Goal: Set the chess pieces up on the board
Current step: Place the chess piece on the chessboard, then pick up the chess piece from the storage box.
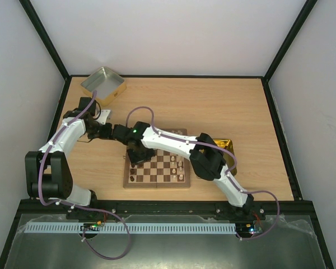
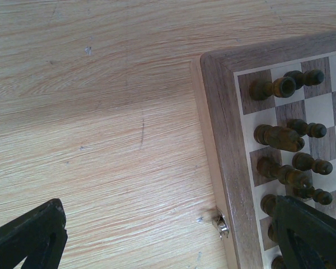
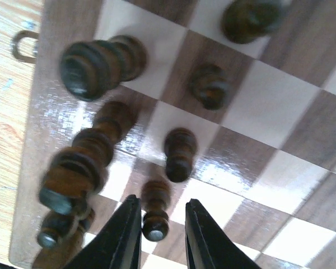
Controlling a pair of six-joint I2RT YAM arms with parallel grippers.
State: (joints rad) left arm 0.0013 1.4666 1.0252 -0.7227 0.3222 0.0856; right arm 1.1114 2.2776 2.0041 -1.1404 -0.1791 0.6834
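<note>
The board (image 1: 157, 178) lies at the table's middle front. Dark chess pieces (image 1: 133, 169) stand along its left side and cream ones (image 1: 180, 166) on its right side. My right gripper (image 1: 135, 158) hangs over the left files. In the right wrist view its fingers (image 3: 126, 235) stand slightly apart around a dark pawn (image 3: 155, 216), which rests upright on a square with a gap on its right. More dark pieces (image 3: 95, 64) crowd the rim side. My left gripper (image 2: 171, 238) is wide open over bare table beside the board's edge (image 2: 221, 129), holding nothing.
A silver tin (image 1: 103, 84) sits at the back left and a gold tin (image 1: 228, 147) just right of the board, partly under the right arm. A small metal latch (image 2: 221, 227) juts from the board's side. Both arms meet near the board's back left corner.
</note>
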